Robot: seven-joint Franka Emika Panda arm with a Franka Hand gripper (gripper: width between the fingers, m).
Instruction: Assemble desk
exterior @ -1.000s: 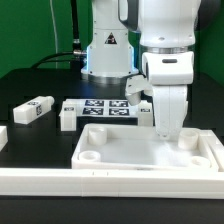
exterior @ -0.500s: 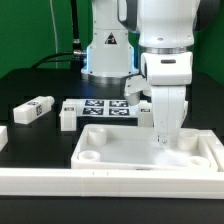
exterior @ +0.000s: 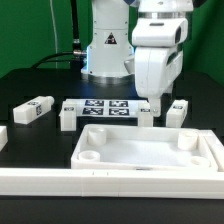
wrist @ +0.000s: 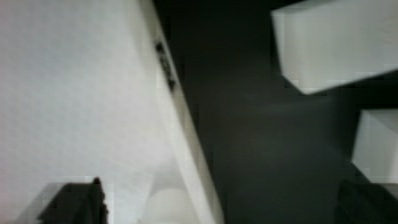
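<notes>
here the desk top [exterior: 140,152] lies below the wide-spread tool [exterior: 156,102].

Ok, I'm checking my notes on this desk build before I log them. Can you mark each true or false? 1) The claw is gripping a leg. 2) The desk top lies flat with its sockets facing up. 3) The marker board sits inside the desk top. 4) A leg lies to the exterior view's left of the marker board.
1) The claw grips a leg: false. The claw is open and holds nothing, raised above the table.
2) The desk top lies flat, sockets up: true.
3) The marker board sits inside the top: false. It lies on the table beyond the top.
4) A leg lies to its left in the exterior view: true.
</notes>
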